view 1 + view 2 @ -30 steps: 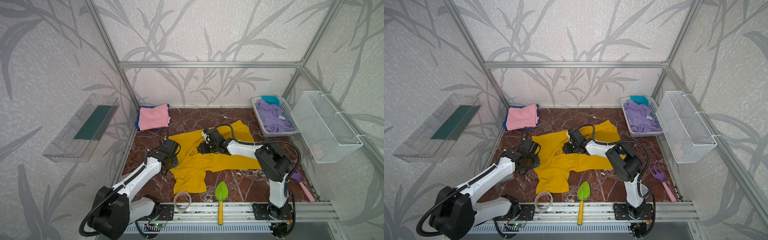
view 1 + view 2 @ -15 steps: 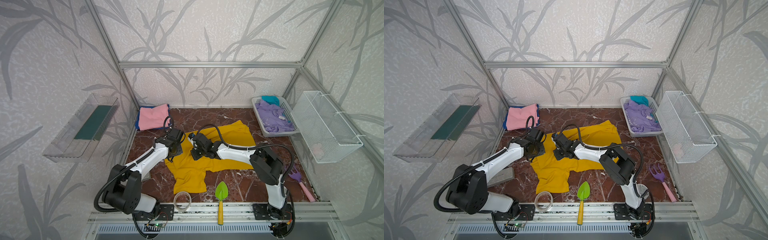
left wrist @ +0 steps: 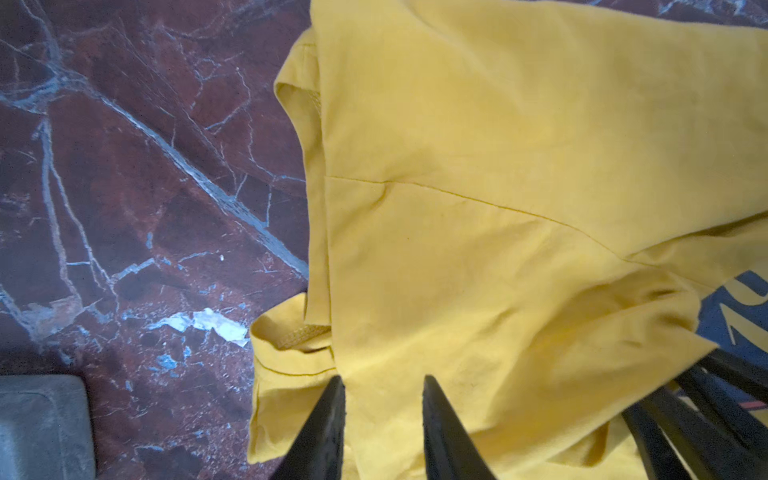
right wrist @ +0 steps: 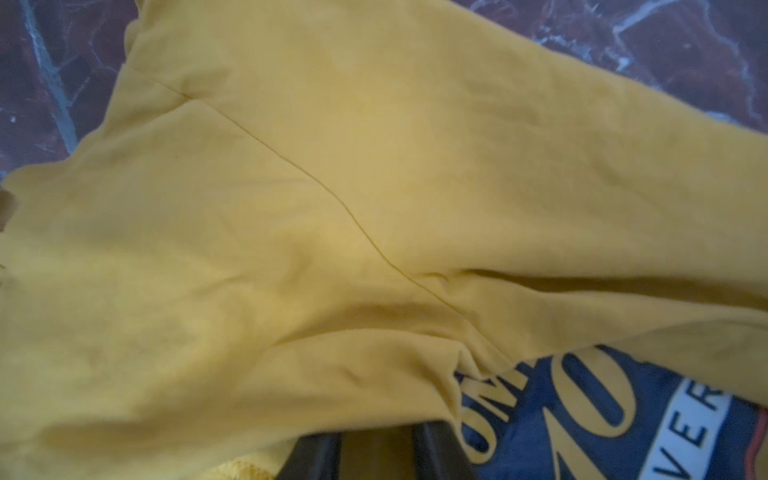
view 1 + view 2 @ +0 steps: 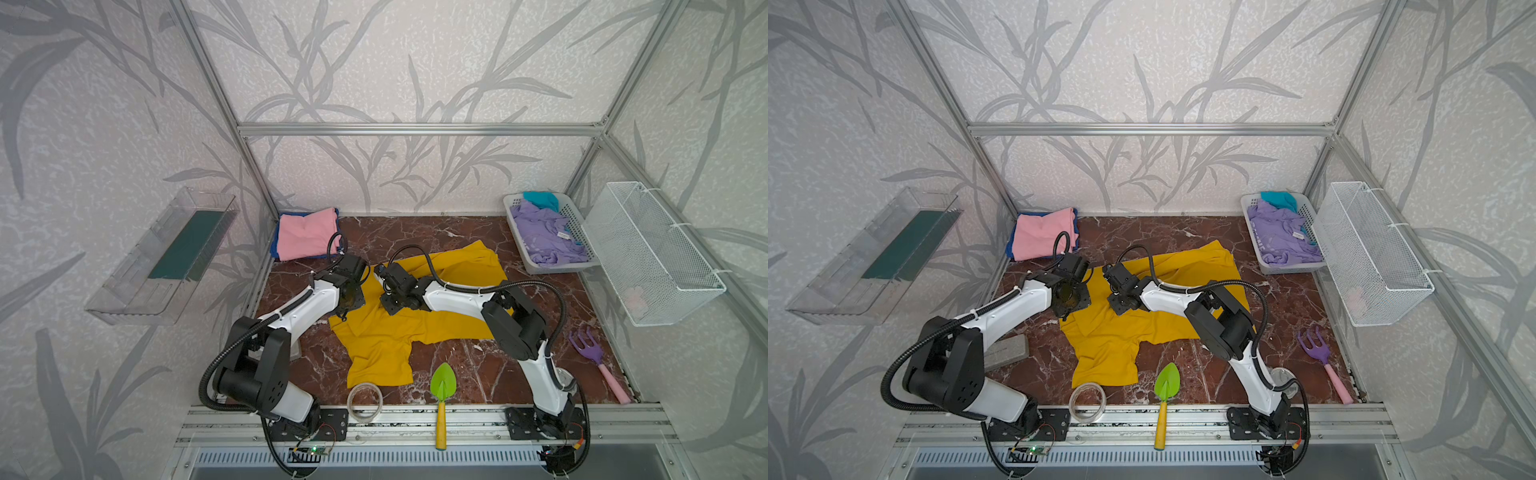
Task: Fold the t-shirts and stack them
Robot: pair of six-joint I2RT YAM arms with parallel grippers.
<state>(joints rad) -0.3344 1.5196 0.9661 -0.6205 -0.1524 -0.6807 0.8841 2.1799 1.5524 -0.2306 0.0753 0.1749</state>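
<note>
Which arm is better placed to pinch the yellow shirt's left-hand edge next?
Probably left. The left gripper hovers right at that edge of the yellow shirt; the right gripper sits further in, by the blue print.

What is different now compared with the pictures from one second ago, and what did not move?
The left gripper moved back, away from the front rail; the right gripper moved left across the yellow t-shirt, so both now stand side by side over its left part. No grasp or release shows clearly. The pink t-shirt and the white basket stayed put.
</note>
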